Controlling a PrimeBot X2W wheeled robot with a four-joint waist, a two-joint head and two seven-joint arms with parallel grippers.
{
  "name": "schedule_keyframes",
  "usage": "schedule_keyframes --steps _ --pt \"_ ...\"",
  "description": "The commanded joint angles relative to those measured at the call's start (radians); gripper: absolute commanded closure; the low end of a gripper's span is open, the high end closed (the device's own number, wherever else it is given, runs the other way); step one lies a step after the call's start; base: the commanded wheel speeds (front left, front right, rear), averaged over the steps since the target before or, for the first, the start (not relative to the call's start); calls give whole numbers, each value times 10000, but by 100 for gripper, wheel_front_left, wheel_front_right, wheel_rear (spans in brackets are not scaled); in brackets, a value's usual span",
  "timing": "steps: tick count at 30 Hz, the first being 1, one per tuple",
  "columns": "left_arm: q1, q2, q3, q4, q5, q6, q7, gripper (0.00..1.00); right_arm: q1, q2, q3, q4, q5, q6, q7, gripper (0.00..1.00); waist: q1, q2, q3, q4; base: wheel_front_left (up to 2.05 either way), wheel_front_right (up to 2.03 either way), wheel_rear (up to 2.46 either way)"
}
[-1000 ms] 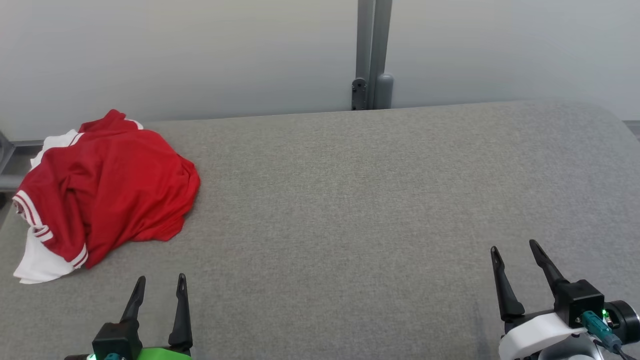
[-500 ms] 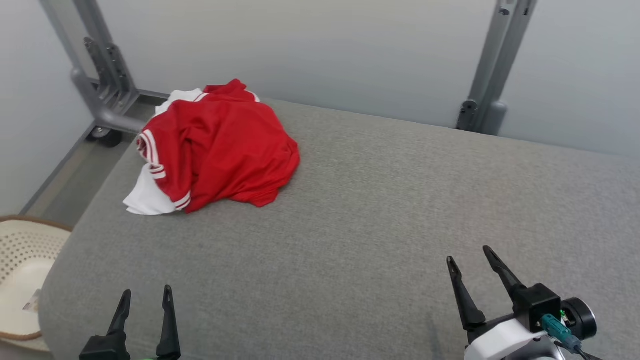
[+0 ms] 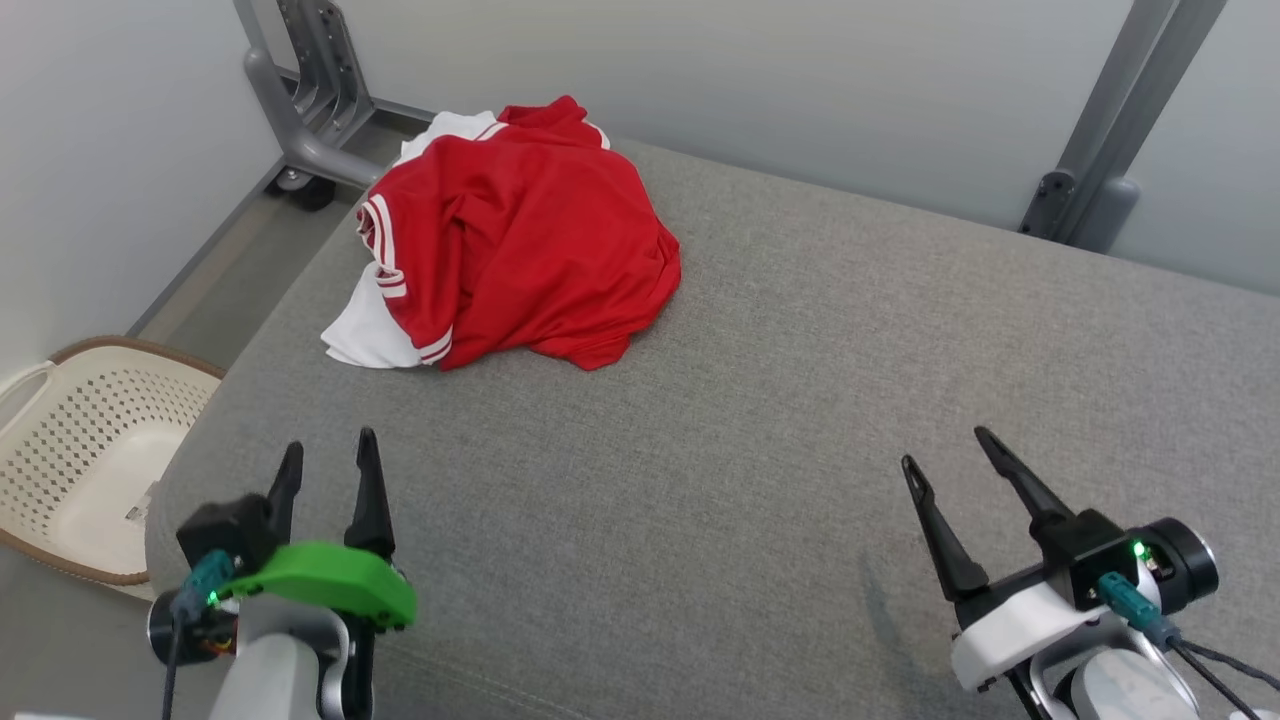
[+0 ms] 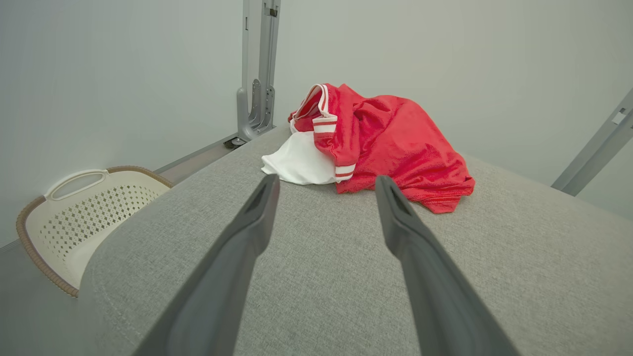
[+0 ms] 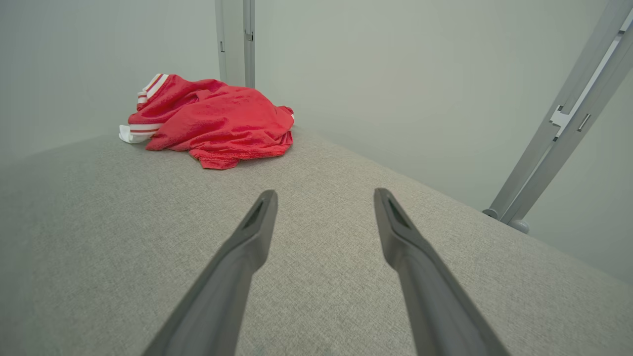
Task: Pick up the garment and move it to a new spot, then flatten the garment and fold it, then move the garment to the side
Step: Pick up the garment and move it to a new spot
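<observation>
The red jersey (image 3: 520,240) lies crumpled in a heap at the far left corner of the grey fabric-covered surface (image 3: 760,420), at about 11 o'clock in the head view, with nothing touching it. The left gripper (image 3: 330,441) hovers over the near left edge with its fingers spread and empty. The right gripper (image 3: 945,447), equally released and empty, hovers over the near right part. From the left gripper the jersey lies at about 1 o'clock, and from the right at about 10 o'clock and well apart, so the left arm looks the nearer for a first reach. The heap has no firm long axis. If anything it runs from its white panel at 8 o'clock to its red hem at 4 o'clock. The left wrist view looks almost straight at it, with the white panel and striped cuffs on the near side as likely places to pinch, and a perforated laundry basket (image 3: 90,440) on the floor at 8 o'clock. The right wrist view gives the other flank instead, a low red hem resting on the surface.
</observation>
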Motion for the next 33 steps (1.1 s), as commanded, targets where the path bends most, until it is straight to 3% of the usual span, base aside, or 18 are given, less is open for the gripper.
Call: schedule_keyframes --steps 1,8,16,24,25,26,27,33 --pt "-743 15 22 437 -257 13 134 0 -280 -172 -13 -71 -26 -13 -31 0 0 0 1755 -1464 0 0 0" --pt "-3389 553 473 2702 -947 -184 970 0 -872 -341 -192 -219 -24 -15 -33 0 0 0 2979 -2716 0 0 0" --pt "-4967 1488 1000 4579 -1524 -253 1676 0 -1310 -19 -90 -336 -35 -13 -31 0 0 0 3579 -3699 0 0 0" --pt "-5372 2085 1154 6036 -1524 320 1694 0 -1368 76 -155 -338 -11 -13 -31 0 0 0 3557 -3948 0 0 0" --pt "-5375 2115 1108 6157 -1460 377 1654 21 -1304 80 -183 -324 -12 -13 -31 0 0 0 3499 -3926 0 0 0" --pt "-5349 2156 1050 6275 -1384 439 1606 52 -1229 81 -218 -300 -12 -13 -33 0 0 0 3429 -3892 0 0 0" --pt "-5297 2172 996 6393 -1355 436 1582 98 -1156 91 -249 -278 -15 -13 -33 0 0 0 3350 -3853 0 0 0" --pt "-4939 2204 727 6398 -1118 285 765 100 -736 208 -363 -172 9 -15 -31 0 0 0 2674 -3542 0 0 0"
